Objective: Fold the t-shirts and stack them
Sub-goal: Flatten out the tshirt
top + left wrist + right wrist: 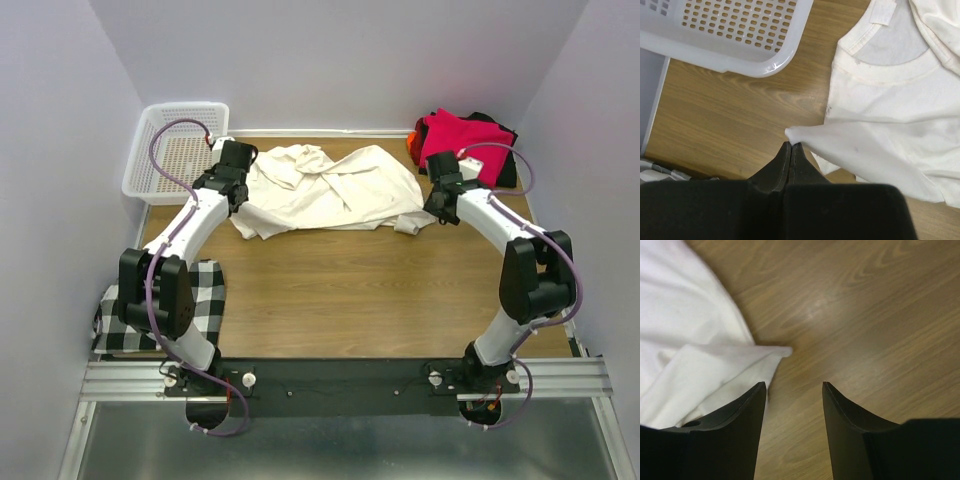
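Observation:
The cream t-shirt (pixel 330 185) lies crumpled across the back of the table, its collar (pixel 890 75) showing in the left wrist view. My left gripper (pixel 791 143) is shut on a pulled-out corner of it at its left side (pixel 240 203). My right gripper (pixel 794 385) stands open just above the wood by the shirt's right end (pixel 432 210). A loose corner of the cream fabric (pixel 782 351) lies on the table just ahead of its left finger. At the back right sits a folded pile: a magenta-red t-shirt (pixel 462 140) on top, a black one (pixel 508 165) under it, and an orange edge (pixel 412 141).
A white plastic mesh basket (pixel 180 150) stands at the back left, close to my left gripper; its rim (pixel 765 65) shows in the left wrist view. A black-and-white checked cloth (pixel 205 295) lies on the table at the near left by the left arm's base. Walls enclose the table.

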### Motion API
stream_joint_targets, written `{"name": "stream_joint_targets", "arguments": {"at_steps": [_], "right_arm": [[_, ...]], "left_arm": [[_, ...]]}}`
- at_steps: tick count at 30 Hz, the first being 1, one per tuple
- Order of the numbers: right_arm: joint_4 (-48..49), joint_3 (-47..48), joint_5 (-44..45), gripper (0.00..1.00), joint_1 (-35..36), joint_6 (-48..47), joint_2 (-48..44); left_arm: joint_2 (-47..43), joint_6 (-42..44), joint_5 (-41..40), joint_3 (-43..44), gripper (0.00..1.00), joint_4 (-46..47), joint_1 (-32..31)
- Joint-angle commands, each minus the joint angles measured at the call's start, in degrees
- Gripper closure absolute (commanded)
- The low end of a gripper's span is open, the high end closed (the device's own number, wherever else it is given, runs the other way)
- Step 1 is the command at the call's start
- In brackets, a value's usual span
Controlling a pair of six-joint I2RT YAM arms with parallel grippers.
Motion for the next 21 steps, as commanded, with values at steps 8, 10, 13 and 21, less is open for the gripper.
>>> {"name": "stream_joint_targets", "arguments": {"at_steps": [8,10,13,21], "right_arm": [[1.17,0.52,-11.67,0.46,-7.52,3.73,3.8],[1.34,0.17,-14.67,0.46,-8.93,5.65,4.59],[1.43,-0.45,-19.25,0.46,-12.26,9.43,5.03],[3.71,1.4,-23.73,0.48,-14.21,12.44,8.1]], "left_arm": [[2.74,3.72,1.64,1.9,1.0,2.66,2.58],[2.92,3.98,1.81,1.9,1.0,2.75,2.84],[3.0,4.33,2.16,1.55,1.0,3.01,3.28],[3.18,4.86,3.04,0.76,1.0,3.63,4.07]]}}
